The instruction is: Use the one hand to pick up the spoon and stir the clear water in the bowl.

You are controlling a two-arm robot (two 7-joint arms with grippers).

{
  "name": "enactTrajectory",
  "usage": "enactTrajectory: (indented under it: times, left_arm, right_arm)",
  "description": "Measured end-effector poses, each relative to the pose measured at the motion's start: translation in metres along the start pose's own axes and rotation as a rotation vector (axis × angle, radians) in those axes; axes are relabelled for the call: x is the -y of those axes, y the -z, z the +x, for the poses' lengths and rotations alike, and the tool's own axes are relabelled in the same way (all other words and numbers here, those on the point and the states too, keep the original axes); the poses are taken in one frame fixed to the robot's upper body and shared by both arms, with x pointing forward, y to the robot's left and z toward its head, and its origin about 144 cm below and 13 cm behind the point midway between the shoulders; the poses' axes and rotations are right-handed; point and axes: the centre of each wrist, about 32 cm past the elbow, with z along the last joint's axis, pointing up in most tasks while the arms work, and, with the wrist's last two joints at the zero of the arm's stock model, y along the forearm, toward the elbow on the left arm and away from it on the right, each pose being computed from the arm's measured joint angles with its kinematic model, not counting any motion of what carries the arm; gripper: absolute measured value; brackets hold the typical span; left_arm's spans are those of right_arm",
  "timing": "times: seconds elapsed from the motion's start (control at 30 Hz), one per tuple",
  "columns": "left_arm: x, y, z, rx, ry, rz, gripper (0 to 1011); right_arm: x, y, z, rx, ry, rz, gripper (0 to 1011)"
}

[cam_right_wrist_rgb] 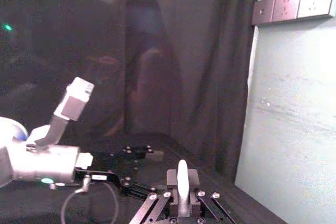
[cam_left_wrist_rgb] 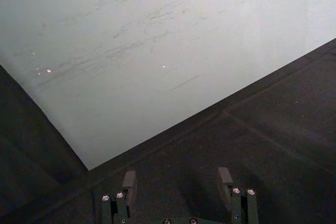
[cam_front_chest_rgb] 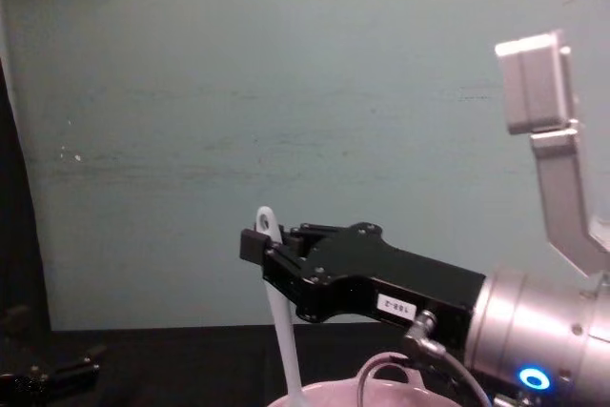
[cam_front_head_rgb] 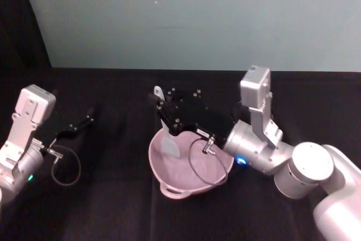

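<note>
One slim plastic spoon (cam_front_chest_rgb: pixel 282 326), likely light, stiff and slick when wet, is pinched near its loop end by the right tool (cam_front_chest_rgb: pixel 259 238), blade down in the bowl (cam_front_head_rgb: pixel 152 162). Strokes should stay inside the rim, as the bowl may slide. The left tool (cam_front_head_rgb: pixel 79 123), spread, is parked well apart.
</note>
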Motion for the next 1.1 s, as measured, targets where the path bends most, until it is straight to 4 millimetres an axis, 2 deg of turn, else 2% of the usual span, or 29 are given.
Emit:
enactTrajectory:
  times: [0.23,0.53,0.9,1.1]
  left_arm:
    - [0.0,0.0,0.0,0.0,0.0,0.0,1005]
    - [0.0,0.0,0.0,0.0,0.0,0.0,1005]
    - [0.0,0.0,0.0,0.0,0.0,0.0,1005]
    - [0.0,0.0,0.0,0.0,0.0,0.0,1005]
  right_arm:
    - [-0.006,-0.004,0.012,0.032,0.029,-0.045,119]
    - [0.011,-0.01,0.024,0.062,0.099,-0.08,119]
    - [0.042,-0.015,0.018,0.072,0.14,-0.085,119]
    - [0.047,-0.016,0.009,0.056,0.131,-0.066,119]
